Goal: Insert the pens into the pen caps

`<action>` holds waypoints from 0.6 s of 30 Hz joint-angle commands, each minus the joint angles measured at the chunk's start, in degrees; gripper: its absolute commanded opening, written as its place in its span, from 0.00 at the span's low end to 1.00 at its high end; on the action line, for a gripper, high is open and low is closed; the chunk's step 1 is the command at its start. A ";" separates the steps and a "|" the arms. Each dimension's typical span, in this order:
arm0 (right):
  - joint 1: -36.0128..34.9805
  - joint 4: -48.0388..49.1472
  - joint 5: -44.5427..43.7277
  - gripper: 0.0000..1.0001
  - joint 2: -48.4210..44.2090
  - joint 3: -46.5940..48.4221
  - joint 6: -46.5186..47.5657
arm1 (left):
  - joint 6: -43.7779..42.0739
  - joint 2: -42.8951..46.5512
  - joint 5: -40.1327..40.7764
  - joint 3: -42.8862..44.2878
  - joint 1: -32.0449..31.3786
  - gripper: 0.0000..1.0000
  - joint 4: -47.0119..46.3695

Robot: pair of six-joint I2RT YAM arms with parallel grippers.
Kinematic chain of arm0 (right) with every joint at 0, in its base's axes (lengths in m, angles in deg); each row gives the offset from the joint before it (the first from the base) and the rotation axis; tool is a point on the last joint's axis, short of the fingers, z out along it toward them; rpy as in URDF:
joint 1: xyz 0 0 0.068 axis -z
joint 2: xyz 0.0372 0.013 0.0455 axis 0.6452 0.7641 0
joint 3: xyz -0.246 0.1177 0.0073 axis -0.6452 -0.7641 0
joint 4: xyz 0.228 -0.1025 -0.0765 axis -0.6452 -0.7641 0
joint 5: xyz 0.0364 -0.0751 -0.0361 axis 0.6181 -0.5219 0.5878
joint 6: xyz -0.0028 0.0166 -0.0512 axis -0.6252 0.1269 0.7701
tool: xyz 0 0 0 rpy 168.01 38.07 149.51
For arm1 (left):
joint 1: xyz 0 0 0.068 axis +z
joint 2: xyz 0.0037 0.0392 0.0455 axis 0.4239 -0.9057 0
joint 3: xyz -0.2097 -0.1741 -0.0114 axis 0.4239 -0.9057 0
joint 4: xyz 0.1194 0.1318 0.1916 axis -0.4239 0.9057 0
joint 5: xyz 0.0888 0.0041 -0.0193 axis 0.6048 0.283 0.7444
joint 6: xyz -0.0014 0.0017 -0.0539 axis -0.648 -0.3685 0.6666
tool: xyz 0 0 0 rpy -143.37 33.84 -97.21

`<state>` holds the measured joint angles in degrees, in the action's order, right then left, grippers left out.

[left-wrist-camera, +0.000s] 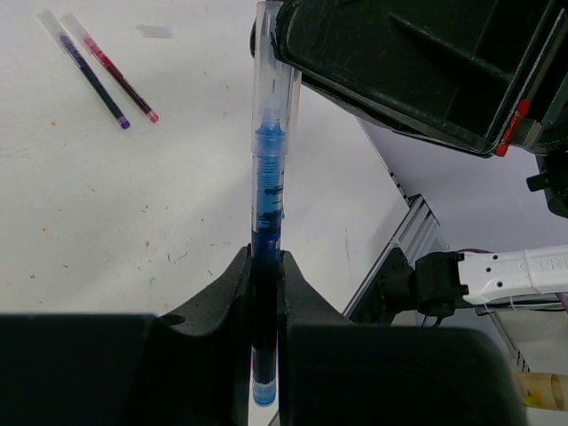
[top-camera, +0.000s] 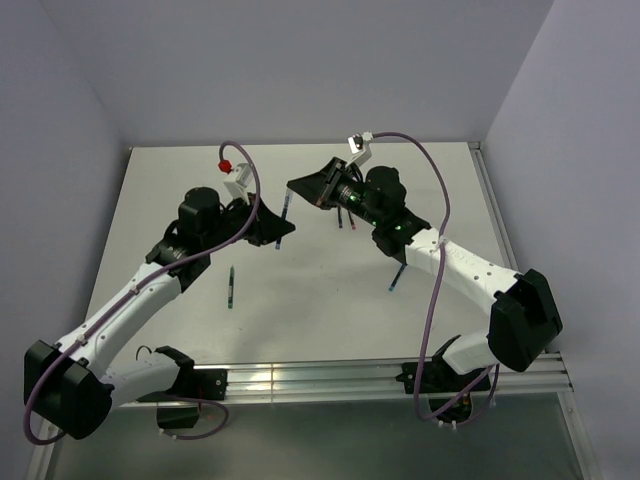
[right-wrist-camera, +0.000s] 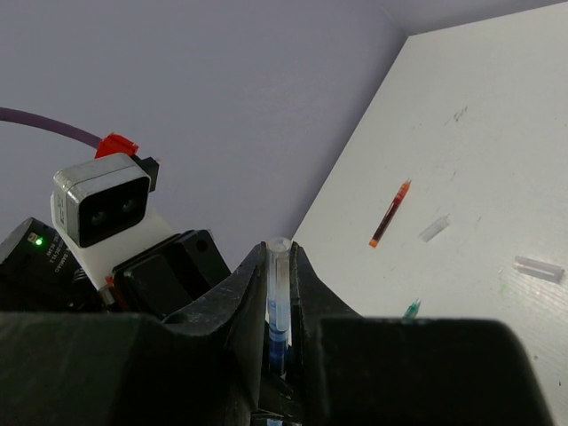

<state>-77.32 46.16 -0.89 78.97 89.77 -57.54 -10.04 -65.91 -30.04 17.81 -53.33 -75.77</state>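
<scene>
**Blue pen going into its cap**

The left tool (left-wrist-camera: 264, 266) is clenching the dark blue stick pen (left-wrist-camera: 267, 209), which is running up the middle of the frame. Its tip is sitting inside the pale translucent tube cap (left-wrist-camera: 273, 84). The right tool (right-wrist-camera: 280, 257) is pinching that cap. To my eye, both should be pressing straight along the barrel, without tilting, until the cap is sitting fully home.

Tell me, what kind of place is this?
Probably a robot lab's test bench: a left arm and right arm bolted to a white table, plain grey walls around it.
</scene>
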 commanded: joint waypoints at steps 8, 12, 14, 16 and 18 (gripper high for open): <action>-6.01 -2.65 13.37 0.00 0.30 0.79 1.02 | 0.33 1.39 9.08 1.27 3.38 0.00 -7.96; -7.06 -3.27 13.99 0.00 0.31 0.96 1.81 | 0.24 1.56 9.08 1.27 3.82 0.00 -7.96; -7.33 -3.62 14.34 0.00 0.57 1.14 1.99 | 0.33 1.65 8.90 1.27 4.08 0.00 -8.04; -7.68 -4.15 14.86 0.00 0.83 1.40 2.25 | 0.41 1.83 8.99 1.36 4.34 0.00 -8.13; -7.85 -4.41 14.95 0.00 0.83 1.49 2.69 | 0.33 2.00 9.08 1.36 4.78 0.00 -8.13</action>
<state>-79.31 47.29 -1.35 79.49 90.47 -55.31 -10.22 -64.27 -30.98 17.66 -52.02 -74.07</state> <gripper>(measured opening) 0.182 0.147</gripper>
